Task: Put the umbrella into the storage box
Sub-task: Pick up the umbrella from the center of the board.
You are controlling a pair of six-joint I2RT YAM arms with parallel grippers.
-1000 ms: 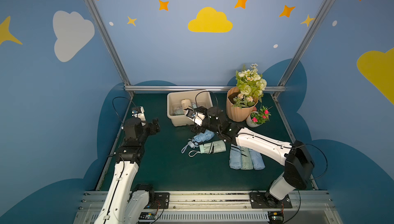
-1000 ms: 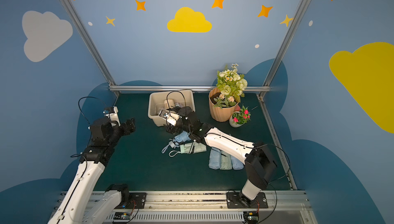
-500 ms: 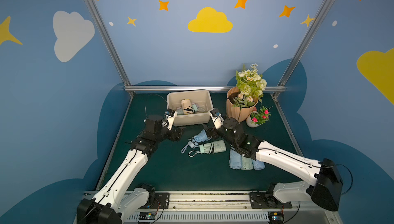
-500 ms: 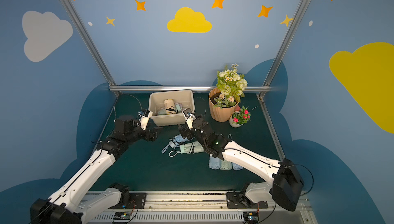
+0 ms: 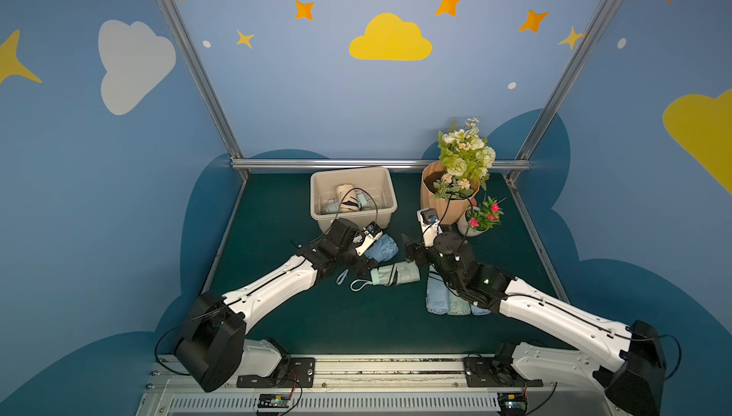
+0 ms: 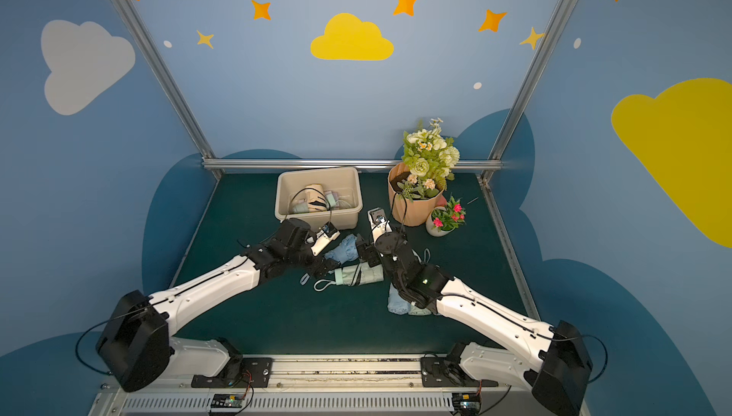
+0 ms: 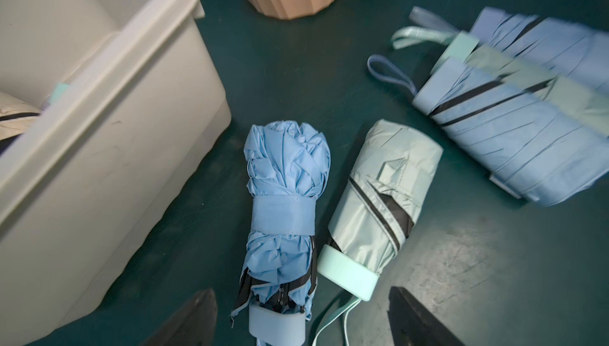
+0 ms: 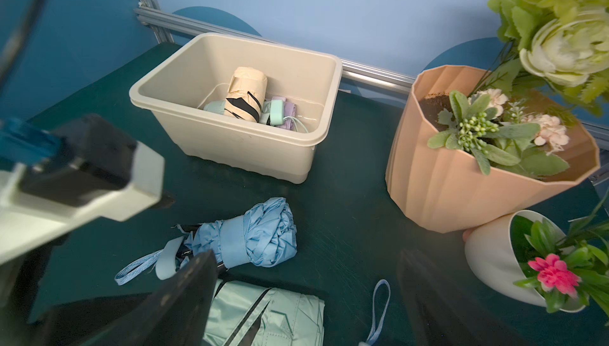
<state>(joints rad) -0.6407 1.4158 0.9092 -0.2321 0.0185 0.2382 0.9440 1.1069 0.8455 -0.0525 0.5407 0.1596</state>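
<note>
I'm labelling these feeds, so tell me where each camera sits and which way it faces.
Both top views: high in front, looking down over the table; left arm and right arm show.
Left wrist: low, facing the blue umbrella; its open fingers show.
Right wrist: low, facing the storage box; its open fingers show.
All share the blue umbrella.

Nothing legible in any view: no text, labels, brand marks or numbers. storage box (image 8: pixel 237 143) walls are plain. blue umbrella (image 7: pixel 286 176) and mint umbrella (image 7: pixel 389 196) show bare fabric and straps, no print. Any markings on the small circuit board (image 5: pixel 275 399) at the base rail are too small to make out.
</note>
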